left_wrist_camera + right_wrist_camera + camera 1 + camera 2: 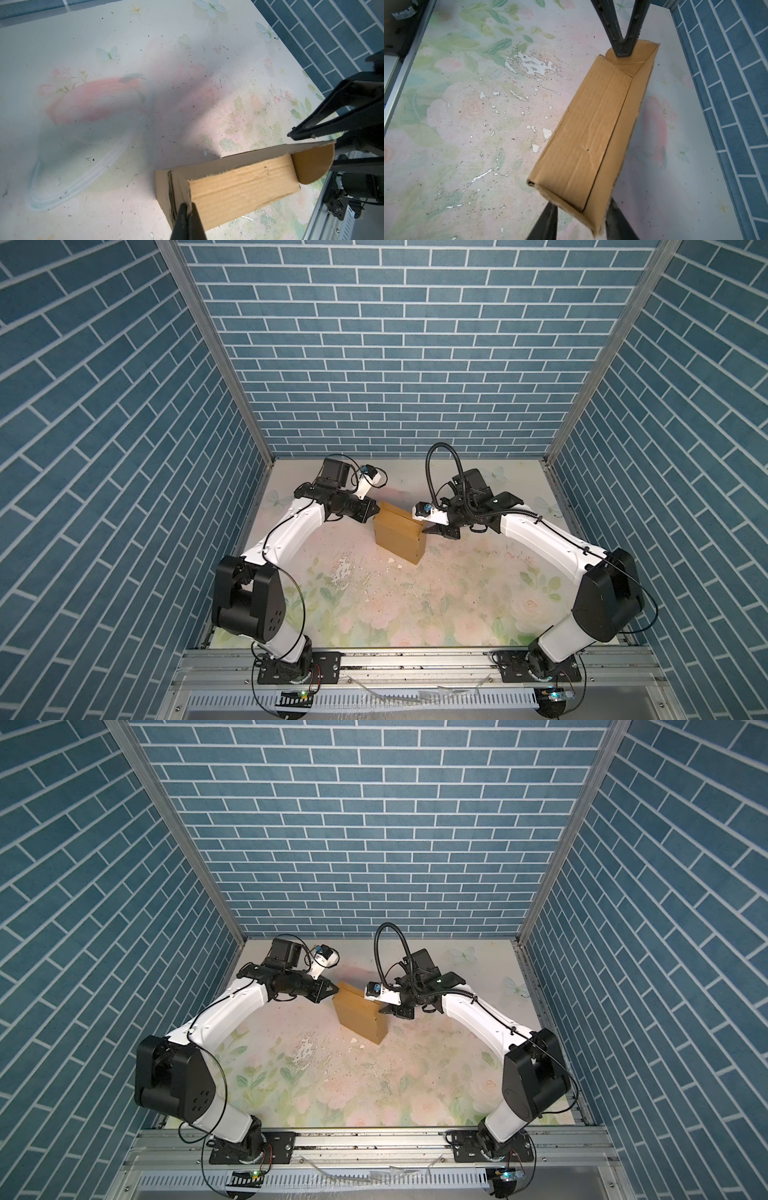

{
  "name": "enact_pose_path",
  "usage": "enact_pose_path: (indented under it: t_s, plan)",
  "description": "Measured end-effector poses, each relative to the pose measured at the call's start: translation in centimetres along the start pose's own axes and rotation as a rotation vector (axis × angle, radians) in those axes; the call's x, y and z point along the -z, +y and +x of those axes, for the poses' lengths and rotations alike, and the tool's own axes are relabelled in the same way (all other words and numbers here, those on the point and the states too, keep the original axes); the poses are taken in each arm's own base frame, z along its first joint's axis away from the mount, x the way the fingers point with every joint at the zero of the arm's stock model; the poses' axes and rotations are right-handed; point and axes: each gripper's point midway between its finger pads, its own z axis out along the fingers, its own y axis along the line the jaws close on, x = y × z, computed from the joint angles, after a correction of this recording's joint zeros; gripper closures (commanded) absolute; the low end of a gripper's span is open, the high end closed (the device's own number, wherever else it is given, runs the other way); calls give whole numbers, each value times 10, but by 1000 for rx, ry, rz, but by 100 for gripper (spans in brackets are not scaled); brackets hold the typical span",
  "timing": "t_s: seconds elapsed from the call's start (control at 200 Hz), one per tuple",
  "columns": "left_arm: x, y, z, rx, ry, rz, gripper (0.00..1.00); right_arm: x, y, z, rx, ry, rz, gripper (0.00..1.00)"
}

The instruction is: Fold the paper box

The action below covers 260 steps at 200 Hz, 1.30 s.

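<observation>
While both arms reach in over the table, the paper box stands toward its far middle, nearly closed up. Its long axis runs straight from one hand to the other, with a hand at each end. Left hand: clenched on a cardboard edge at its end corner. Right hand: straddles the opposite end, jaws parted to either side of the walls; cannot tell whether they press. Rounded tab: stands out loose at the right hand's end. Judgement: the right hand is nearer this tab, so tucking falls to it while the left steadies.
</observation>
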Motion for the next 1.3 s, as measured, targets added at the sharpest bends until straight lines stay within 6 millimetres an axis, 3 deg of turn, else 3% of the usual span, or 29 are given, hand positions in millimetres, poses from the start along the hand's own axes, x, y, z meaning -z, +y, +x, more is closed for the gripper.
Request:
enact_pose_path:
  t_s: [0.46, 0.695, 0.905, 1.09, 1.18, 1.3]
  plan:
    - [-1, 0, 0, -1, 0, 1, 98, 0, 1, 0, -1, -1, -3, 66]
    - [-1, -1, 0, -4, 0, 5, 98, -2, 2, 5, 25, 35, 14, 45]
    - [-3, -7, 0, -15, 4, 28, 99, 22, 4, -1, 157, 140, 49, 42]
    - [-3, -8, 1, -16, 5, 34, 99, 65, 11, -31, 385, 206, 89, 50]
    - [-3, -8, 1, -15, 6, 34, 99, 70, 16, -46, 496, 226, 84, 59]
    - [-4, -8, 1, -18, 5, 38, 98, 68, 26, -48, 593, 276, 41, 67]
